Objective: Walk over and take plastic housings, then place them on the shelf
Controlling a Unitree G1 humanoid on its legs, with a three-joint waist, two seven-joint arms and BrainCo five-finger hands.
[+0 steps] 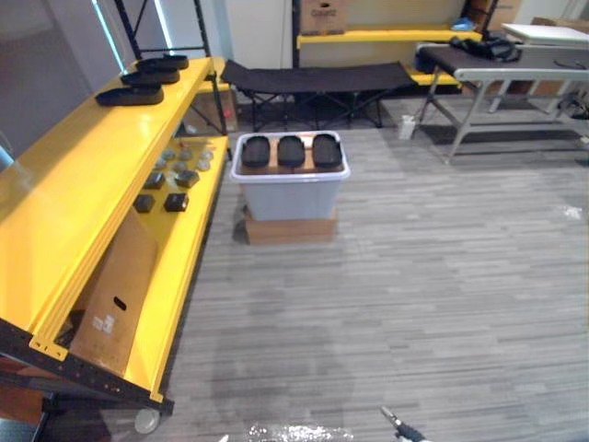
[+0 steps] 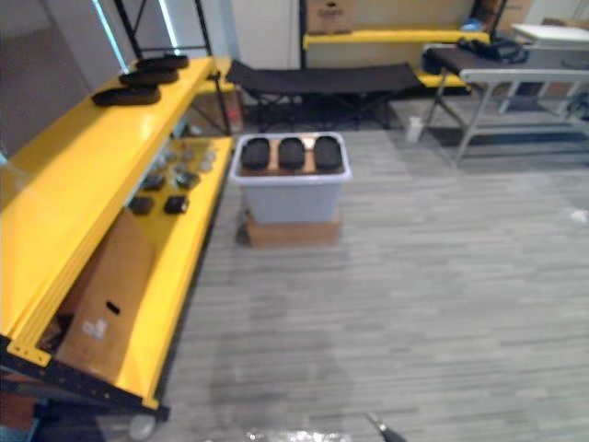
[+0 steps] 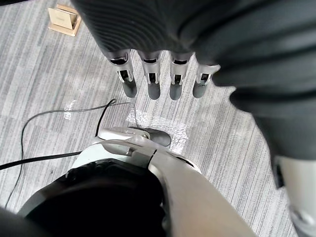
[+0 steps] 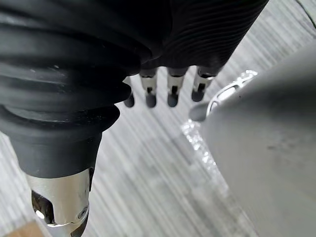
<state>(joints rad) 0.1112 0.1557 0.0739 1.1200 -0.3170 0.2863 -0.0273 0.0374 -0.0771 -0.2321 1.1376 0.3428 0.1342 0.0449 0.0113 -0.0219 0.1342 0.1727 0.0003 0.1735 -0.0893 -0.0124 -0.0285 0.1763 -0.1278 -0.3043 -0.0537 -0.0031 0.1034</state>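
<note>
**Close on the bin squarely before reaching**

Both hands hang empty. The left hand (image 3: 151, 81) and the right hand (image 4: 172, 88) each have straight, slightly parted fingers over the floor. The walk is likely the step in hand. It should end close to the pale bin (image 1: 290, 198), facing it squarely, with the yellow shelf (image 1: 83, 184) within easy reach on the left. Three plastic housings (image 1: 291, 150) lie side by side in the bin, which sits on a cardboard box (image 1: 289, 228). They are flat, oval and matt black. Similar shelved housings (image 1: 130, 95) lie on the top level.
</note>
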